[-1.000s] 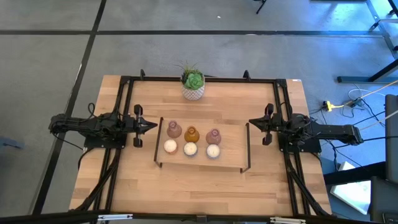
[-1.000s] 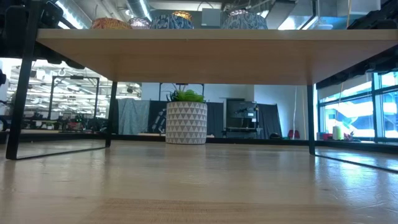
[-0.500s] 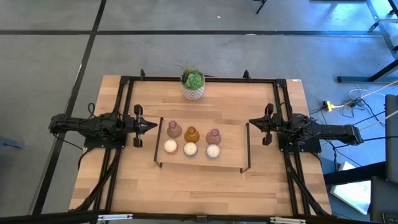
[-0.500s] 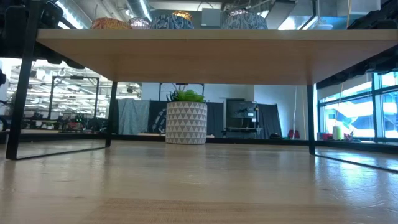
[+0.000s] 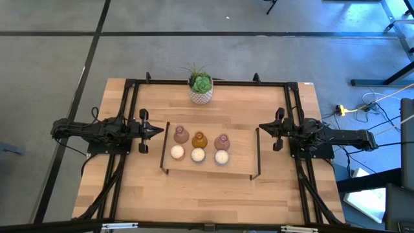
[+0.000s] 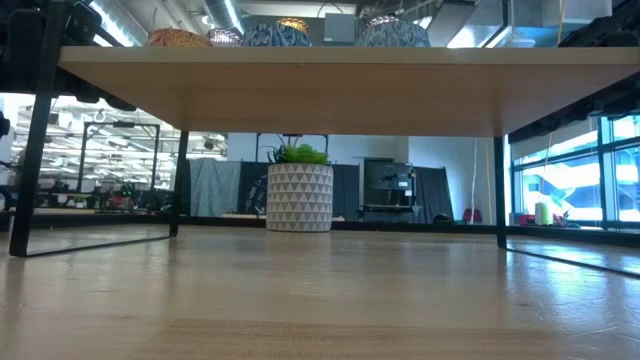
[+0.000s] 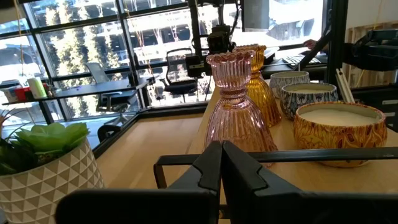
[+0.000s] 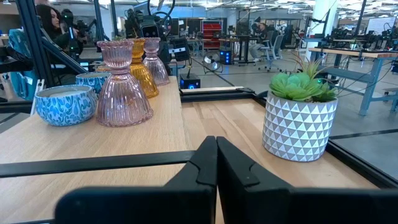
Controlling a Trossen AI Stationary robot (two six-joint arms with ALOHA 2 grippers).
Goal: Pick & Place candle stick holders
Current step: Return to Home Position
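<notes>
Six candle stick holders stand on a low wooden shelf [image 5: 239, 150] with black legs at the table's middle. The far row holds a pink one [image 5: 181, 134], an amber one [image 5: 199, 139] and a pink one [image 5: 222, 141]. The near row holds three low cream-topped round ones [image 5: 177, 152] [image 5: 198, 155] [image 5: 221, 156]. My left gripper [image 5: 160, 131] is shut and empty just left of the shelf; it also shows in the left wrist view [image 7: 221, 163]. My right gripper [image 5: 261, 128] is shut and empty just right of the shelf; it also shows in the right wrist view [image 8: 216, 158].
A white patterned pot with a green plant [image 5: 201, 88] stands on the table at the far middle. A black frame [image 5: 129, 87] runs along the table's edges. Bare wood lies in front of the shelf [image 5: 207, 194].
</notes>
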